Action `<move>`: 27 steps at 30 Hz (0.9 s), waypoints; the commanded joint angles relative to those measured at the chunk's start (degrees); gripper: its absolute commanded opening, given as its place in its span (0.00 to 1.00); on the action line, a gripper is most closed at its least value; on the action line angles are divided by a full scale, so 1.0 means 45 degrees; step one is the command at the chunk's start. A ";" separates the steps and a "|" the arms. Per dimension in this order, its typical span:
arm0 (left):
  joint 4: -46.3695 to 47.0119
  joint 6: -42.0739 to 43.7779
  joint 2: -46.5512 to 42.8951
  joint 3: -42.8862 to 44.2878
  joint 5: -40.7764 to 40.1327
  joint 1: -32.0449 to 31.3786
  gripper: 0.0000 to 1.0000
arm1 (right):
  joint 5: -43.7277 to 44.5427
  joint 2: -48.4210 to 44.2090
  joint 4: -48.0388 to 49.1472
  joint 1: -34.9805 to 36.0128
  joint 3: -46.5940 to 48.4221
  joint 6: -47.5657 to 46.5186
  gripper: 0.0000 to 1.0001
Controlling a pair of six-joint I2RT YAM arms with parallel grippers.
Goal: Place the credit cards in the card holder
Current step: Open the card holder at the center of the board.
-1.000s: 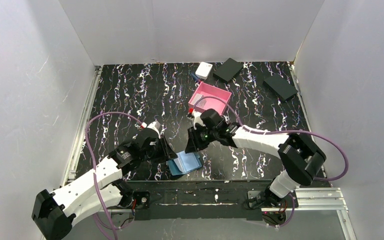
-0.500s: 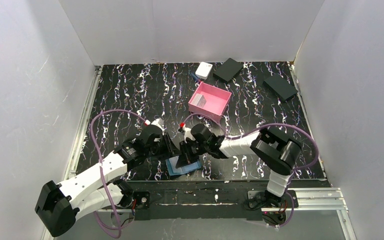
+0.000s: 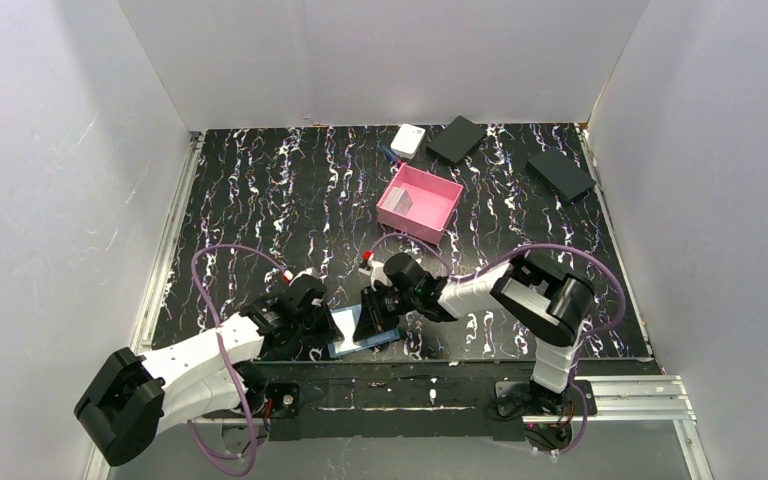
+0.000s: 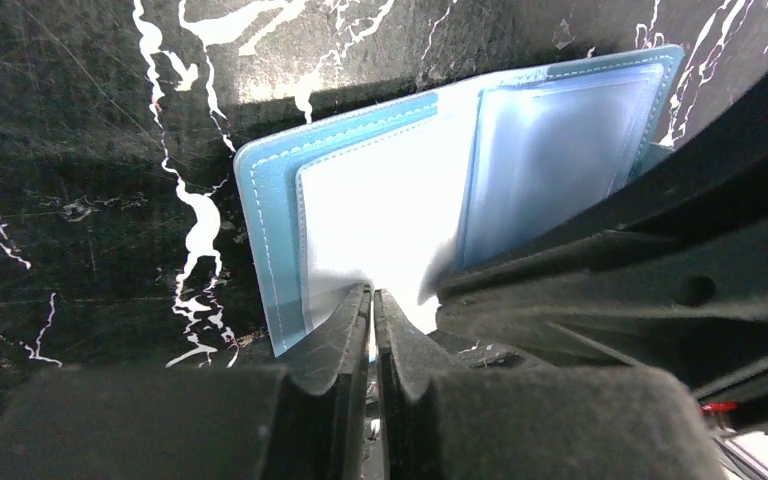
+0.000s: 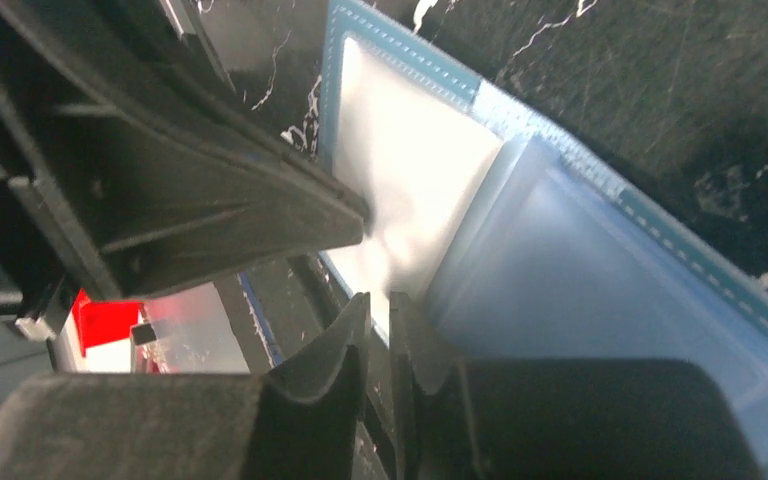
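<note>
Black white-veined tabletop under pale walls; at its near edge the small blue folding card holder lies open, long axis running arm to arm; left gripper and right gripper converge on its pale inner leaf, each pinched almost closed; whether either holds anything, I cannot tell

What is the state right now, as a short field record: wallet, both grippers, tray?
wallet: open, lying at the near edge between the two grippers
left gripper: shut on the wallet's pale inner leaf
right gripper: shut, tips at the same leaf; what it pinches, if anything, is unclear
tray: pink, mid-table, one greyish card inside
far edge: white box, two black boxes
</note>
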 commanded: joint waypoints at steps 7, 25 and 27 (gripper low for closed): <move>-0.0699 -0.0165 -0.0733 -0.0824 -0.0770 0.0041 0.03 | 0.1128 -0.3288 -0.4571 -0.0680 0.0565 -0.2629 0.36; -0.0849 -0.0159 -0.0689 -0.0557 -0.0614 0.0045 0.02 | 0.0470 -0.3623 -0.4185 -0.1721 -0.0661 -0.1856 0.47; -0.0855 -0.0126 -0.0716 -0.0502 -0.0578 0.0043 0.02 | 0.0307 -0.3475 -0.3920 -0.1734 -0.0725 -0.1694 0.47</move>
